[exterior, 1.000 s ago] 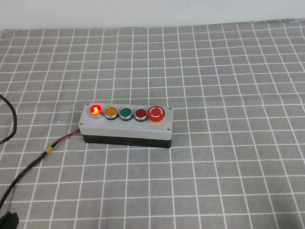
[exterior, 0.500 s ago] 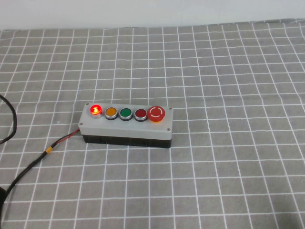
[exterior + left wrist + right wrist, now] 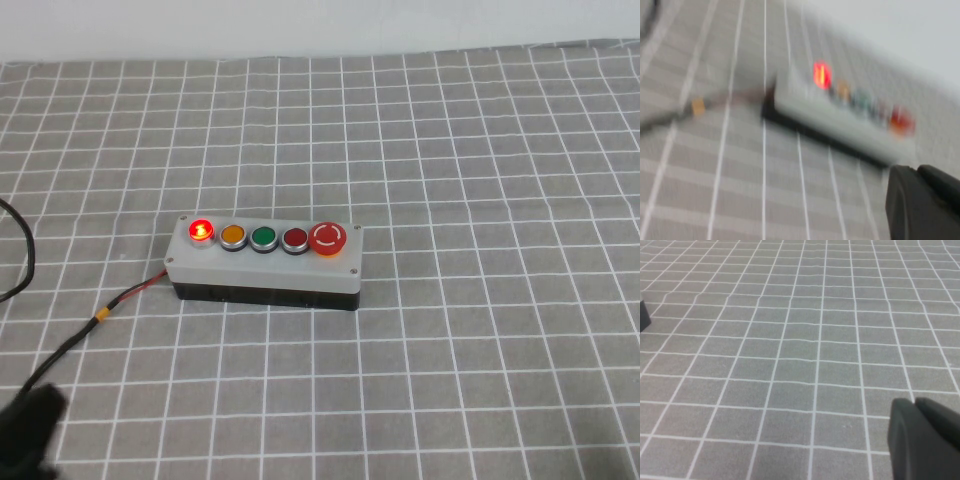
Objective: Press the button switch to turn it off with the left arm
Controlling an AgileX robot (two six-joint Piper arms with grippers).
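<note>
The button switch [image 3: 201, 230] glows bright red at the left end of a row of five buttons on the grey box [image 3: 262, 267], mid-table in the high view. It also shows as a red glow in the blurred left wrist view [image 3: 821, 74]. My left arm [image 3: 25, 430] is a black shape at the near-left corner, well short of the box. My left gripper [image 3: 916, 171] is shut and empty, with the box ahead of it. My right gripper [image 3: 915, 401] is shut and empty over bare cloth, out of the high view.
Orange [image 3: 233, 236], green [image 3: 264, 237], dark red [image 3: 295, 238] and large red mushroom [image 3: 328, 238] buttons follow along the box. A black cable with a yellow tag [image 3: 101, 316] runs from the box's left end toward the near-left. Grey checked cloth [image 3: 480, 330] covers the table.
The black left arm has come further into the high view at the near-left corner. The box has not moved and the end button still glows.
</note>
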